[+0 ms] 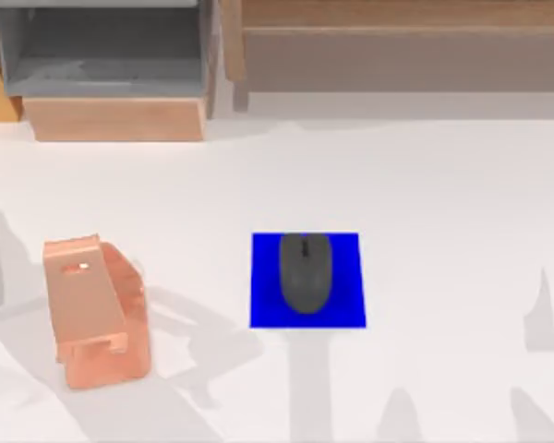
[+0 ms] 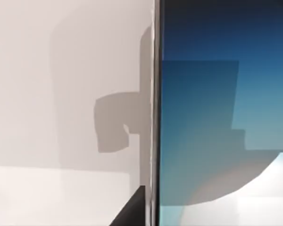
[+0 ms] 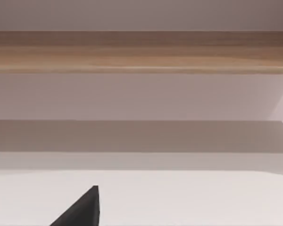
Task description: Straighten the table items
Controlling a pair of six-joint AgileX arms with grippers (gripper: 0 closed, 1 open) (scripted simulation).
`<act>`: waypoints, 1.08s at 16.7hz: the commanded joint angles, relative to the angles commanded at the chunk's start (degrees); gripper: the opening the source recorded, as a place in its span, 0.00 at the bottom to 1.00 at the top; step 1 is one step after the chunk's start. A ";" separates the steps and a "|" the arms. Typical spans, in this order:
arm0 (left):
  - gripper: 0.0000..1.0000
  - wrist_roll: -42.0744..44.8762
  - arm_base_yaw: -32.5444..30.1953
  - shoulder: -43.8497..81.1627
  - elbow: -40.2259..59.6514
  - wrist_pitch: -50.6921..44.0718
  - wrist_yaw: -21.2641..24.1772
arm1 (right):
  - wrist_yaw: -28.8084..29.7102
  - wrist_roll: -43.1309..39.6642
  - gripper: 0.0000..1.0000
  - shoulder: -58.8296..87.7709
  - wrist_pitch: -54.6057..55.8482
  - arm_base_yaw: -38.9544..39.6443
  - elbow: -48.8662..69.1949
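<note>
While unclear, L gripper [image 2: 132,212] by phone [image 2: 217,117]

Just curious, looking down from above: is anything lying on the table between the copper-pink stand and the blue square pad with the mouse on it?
No. In the top view, only bare white table with soft shadows separates the copper-pink stand from the blue square pad.

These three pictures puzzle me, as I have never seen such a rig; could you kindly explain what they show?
They come from a simulated pair of AgileX arms working at a white table. The top view looks straight down: a dark grey mouse lies on a blue pad, and a copper-pink stand stands to the left; shelving runs along the far edge. The other two pictures come from cameras on the wrists. The left wrist view looks closely at a smartphone with a glowing blue screen. The right wrist view faces a wooden shelf above the table.
</note>
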 joint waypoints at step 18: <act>0.00 -39.00 -32.10 -24.87 -5.04 -0.58 -27.27 | 0.00 0.00 1.00 0.00 0.00 0.00 0.00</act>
